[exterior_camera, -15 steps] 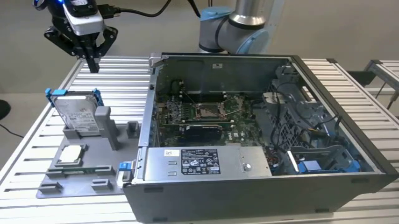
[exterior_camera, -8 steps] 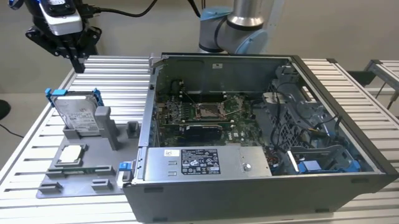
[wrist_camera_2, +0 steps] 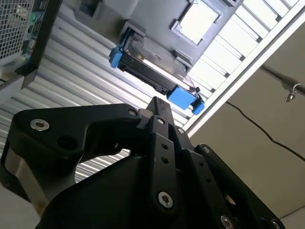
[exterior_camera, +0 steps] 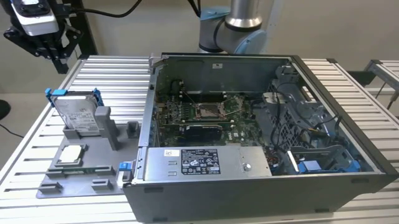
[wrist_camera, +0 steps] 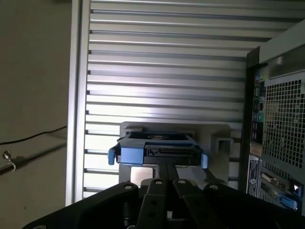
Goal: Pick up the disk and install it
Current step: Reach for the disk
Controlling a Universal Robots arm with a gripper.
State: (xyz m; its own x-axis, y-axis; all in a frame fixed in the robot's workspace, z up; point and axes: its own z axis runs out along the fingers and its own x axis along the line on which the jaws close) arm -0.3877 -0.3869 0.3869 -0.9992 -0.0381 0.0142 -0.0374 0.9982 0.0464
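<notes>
The disk (exterior_camera: 78, 112) is a silver-grey drive with a white label in a blue bracket. It stands upright in a grey holder (exterior_camera: 106, 123) at the exterior view's left, beside the open computer case (exterior_camera: 249, 198). My gripper (exterior_camera: 53, 55) hangs high above and behind it, well clear, with its black fingers together and nothing held. In both wrist views the disk (wrist_camera_2: 152, 71) (wrist_camera: 157, 152) lies straight ahead of the gripper (wrist_camera_2: 159, 102) (wrist_camera: 167, 171), seen edge-on.
A small square silver chip (exterior_camera: 70, 154) lies on the grey fixture plate (exterior_camera: 81, 179) in front of the disk. Inside the case are a motherboard (exterior_camera: 206, 109), a silver box with a black label (exterior_camera: 206, 161) and a blue-trimmed bay (exterior_camera: 324, 165). The slatted metal table (exterior_camera: 118, 79) carries everything.
</notes>
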